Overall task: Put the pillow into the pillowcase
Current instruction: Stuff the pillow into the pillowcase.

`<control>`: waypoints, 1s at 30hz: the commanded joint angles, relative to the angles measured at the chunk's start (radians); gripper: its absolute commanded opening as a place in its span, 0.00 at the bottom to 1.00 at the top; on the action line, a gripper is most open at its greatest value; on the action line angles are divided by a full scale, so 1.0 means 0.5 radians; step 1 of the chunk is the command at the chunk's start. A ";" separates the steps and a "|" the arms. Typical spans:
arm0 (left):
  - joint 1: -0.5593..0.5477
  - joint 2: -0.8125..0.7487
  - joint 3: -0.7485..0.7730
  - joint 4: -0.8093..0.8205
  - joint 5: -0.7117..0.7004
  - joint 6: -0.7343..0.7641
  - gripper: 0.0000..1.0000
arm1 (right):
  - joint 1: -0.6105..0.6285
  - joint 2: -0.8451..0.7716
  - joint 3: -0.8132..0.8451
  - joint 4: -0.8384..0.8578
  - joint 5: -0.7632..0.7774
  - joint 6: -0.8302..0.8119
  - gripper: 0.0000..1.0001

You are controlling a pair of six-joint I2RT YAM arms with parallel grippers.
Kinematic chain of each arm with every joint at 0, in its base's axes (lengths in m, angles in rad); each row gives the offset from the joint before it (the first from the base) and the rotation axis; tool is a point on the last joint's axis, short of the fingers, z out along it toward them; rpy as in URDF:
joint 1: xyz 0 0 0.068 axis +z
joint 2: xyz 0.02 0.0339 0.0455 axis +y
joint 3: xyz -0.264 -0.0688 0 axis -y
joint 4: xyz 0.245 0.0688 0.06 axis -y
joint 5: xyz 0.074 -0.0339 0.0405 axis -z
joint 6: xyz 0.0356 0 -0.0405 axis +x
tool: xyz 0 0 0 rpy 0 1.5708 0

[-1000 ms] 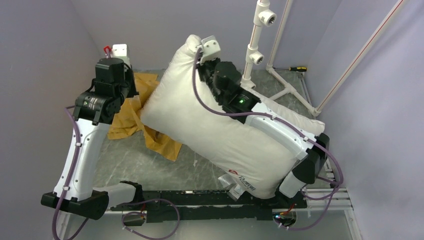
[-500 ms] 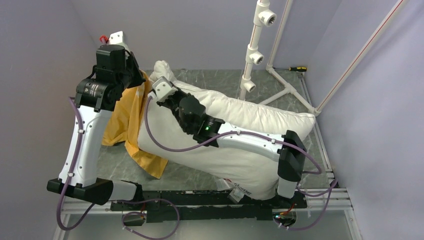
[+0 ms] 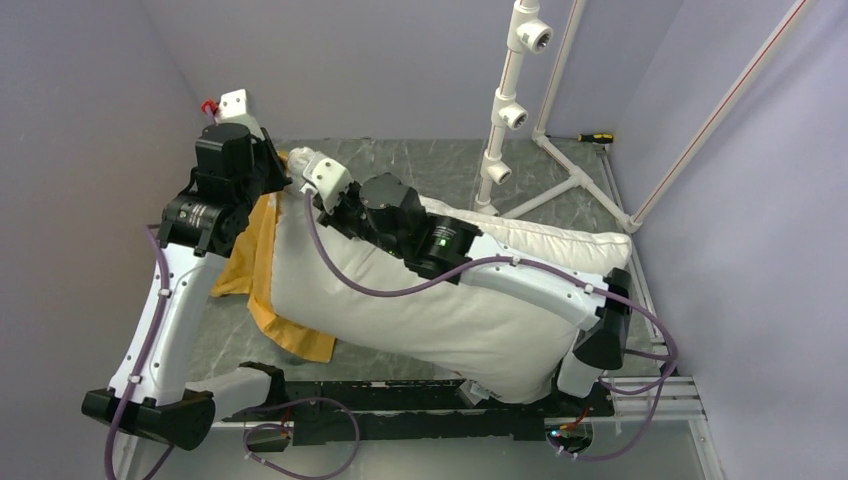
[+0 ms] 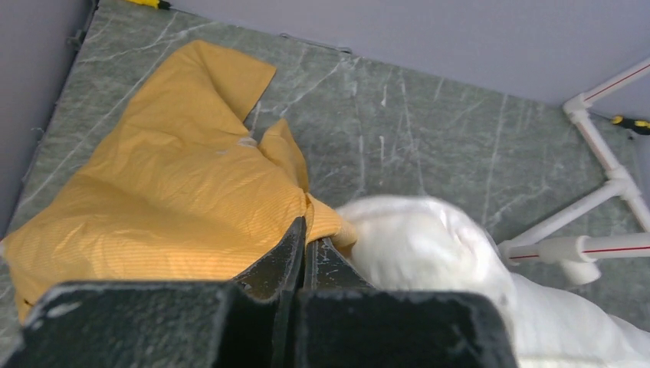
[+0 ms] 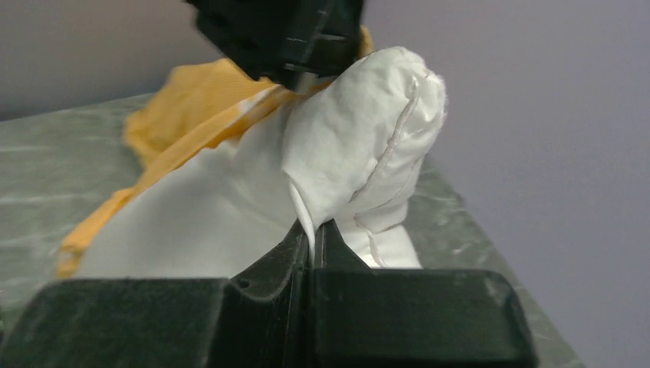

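The plump white pillow (image 3: pixel 440 300) lies slantwise over the table, its far corner (image 5: pixel 360 130) raised at the back left. My right gripper (image 5: pixel 314 230) is shut on that corner's fabric. Only the orange-yellow side of the pillowcase (image 3: pixel 255 260) shows, crumpled under and left of the pillow. My left gripper (image 4: pixel 305 230) is shut on a fold of the pillowcase's edge (image 4: pixel 329 218), right beside the pillow's corner (image 4: pixel 429 245). In the top view the two grippers nearly meet, left gripper (image 3: pixel 280 172) and right gripper (image 3: pixel 305 172). The case's opening is hidden.
A white pipe frame (image 3: pixel 510 110) stands at the back right, its feet spreading over the grey marbled table (image 3: pixel 420 160). A small screwdriver (image 3: pixel 595 137) lies by the back wall. Lavender-grey walls close in on the left, back and right.
My right arm has swung the pillow's held corner down and left, from high at the back to beside the left gripper. The pillow now lies lower. The left gripper kept its grip on the orange fabric.
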 commanded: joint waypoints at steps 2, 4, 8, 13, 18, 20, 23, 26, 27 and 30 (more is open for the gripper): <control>0.000 -0.067 -0.124 0.161 -0.177 0.087 0.00 | -0.042 -0.194 0.138 -0.431 -0.692 0.439 0.00; 0.000 -0.112 -0.204 0.207 -0.214 0.073 0.00 | -0.111 -0.178 0.155 -0.510 -0.912 0.541 0.00; 0.000 -0.237 -0.367 0.475 0.014 0.208 0.00 | -0.312 -0.052 0.235 -0.587 -1.487 0.795 0.00; 0.000 -0.387 -0.465 0.752 0.184 0.391 0.00 | -0.450 0.264 0.573 -0.812 -1.879 0.938 0.00; 0.000 -0.471 -0.451 0.844 0.410 0.562 0.00 | -0.463 0.585 0.971 -1.071 -2.172 0.933 0.00; 0.000 -0.482 -0.451 0.824 0.439 0.612 0.00 | -0.463 0.593 0.963 -1.030 -2.224 0.955 0.00; 0.000 -0.458 -0.447 0.712 0.218 0.626 0.00 | -0.470 0.509 0.836 -0.885 -2.334 0.994 0.00; 0.000 -0.449 -0.449 0.742 0.313 0.691 0.00 | -0.482 0.518 0.775 -0.786 -2.519 1.079 0.00; 0.000 -0.449 -0.455 0.784 0.380 0.688 0.00 | -0.481 0.546 0.789 -0.786 -2.564 1.096 0.00; 0.000 -0.415 -0.452 0.852 0.619 0.680 0.00 | -0.484 0.662 0.900 -0.774 -2.712 1.179 0.00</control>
